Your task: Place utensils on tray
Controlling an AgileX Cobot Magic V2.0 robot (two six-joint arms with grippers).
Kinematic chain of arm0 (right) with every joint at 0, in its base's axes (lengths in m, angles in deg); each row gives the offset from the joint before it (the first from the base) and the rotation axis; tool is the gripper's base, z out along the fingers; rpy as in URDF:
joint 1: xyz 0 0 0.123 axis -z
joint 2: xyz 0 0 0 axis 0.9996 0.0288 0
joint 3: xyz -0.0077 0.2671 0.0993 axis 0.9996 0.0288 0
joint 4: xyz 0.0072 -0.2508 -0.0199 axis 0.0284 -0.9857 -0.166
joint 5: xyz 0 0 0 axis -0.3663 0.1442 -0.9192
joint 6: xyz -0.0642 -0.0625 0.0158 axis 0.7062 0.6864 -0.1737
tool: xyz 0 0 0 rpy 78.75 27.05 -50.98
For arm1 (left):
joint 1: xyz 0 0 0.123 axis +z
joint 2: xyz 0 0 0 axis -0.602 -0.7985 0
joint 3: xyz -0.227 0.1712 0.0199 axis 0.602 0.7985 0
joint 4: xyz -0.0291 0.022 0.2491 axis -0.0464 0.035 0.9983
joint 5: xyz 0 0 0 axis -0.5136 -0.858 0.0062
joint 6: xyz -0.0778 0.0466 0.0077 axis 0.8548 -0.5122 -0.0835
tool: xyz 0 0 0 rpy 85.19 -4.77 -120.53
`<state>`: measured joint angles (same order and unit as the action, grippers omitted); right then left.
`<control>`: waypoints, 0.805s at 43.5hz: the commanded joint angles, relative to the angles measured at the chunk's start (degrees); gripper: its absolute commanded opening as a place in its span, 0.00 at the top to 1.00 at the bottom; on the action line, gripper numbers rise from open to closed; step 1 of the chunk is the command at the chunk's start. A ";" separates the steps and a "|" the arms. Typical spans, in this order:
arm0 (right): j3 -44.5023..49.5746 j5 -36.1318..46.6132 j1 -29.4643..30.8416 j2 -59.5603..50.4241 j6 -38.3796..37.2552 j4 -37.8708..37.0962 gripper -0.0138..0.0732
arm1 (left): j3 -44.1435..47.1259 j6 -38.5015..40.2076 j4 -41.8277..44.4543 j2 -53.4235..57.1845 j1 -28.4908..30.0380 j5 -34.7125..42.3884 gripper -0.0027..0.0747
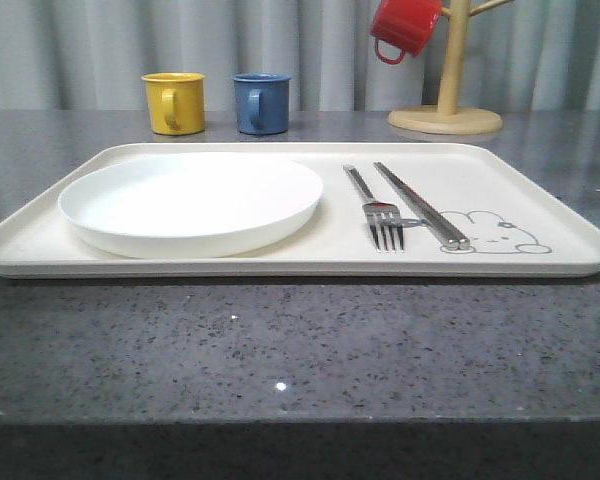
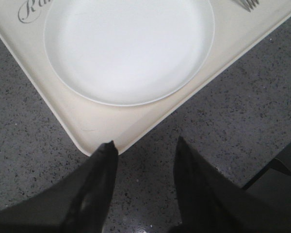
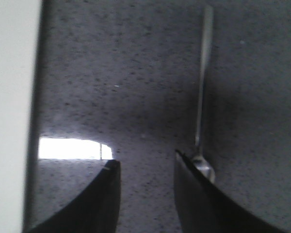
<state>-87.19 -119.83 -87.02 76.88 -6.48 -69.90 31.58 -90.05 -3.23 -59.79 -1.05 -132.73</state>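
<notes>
A cream tray [image 1: 540,200] with a rabbit drawing lies across the grey table. On its right part rest a silver fork [image 1: 374,210] and a pair of chopsticks [image 1: 420,204], side by side. In the right wrist view a silver spoon [image 3: 202,97] lies on the bare table beside the tray's edge [image 3: 12,97]. My right gripper [image 3: 144,160] hangs open over the table, and the spoon's bowl sits just outside one finger. My left gripper [image 2: 145,145] is open above the table at the tray's corner [image 2: 94,138], with nothing between its fingers.
A round white plate [image 1: 191,203] fills the tray's left part. Behind the tray stand a yellow mug [image 1: 174,102] and a blue mug [image 1: 260,102]. A red mug [image 1: 405,27] hangs on a wooden mug tree [image 1: 446,75] at the back right.
</notes>
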 commanded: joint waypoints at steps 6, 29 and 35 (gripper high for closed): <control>-1.14 2.40 5.28 1.58 2.12 -0.88 0.49 | -1.52 0.39 0.03 0.73 -0.43 3.02 0.60; -1.14 5.47 5.63 11.71 2.50 -4.20 0.49 | -1.52 0.39 0.03 0.73 -0.43 3.02 0.60; -1.14 5.68 5.63 12.35 2.50 -4.37 0.50 | -1.52 0.39 0.03 0.73 -0.43 3.02 0.60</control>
<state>-87.19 -115.38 -81.96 91.54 -4.57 -72.96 31.58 -90.05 -3.23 -59.79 -1.05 -132.73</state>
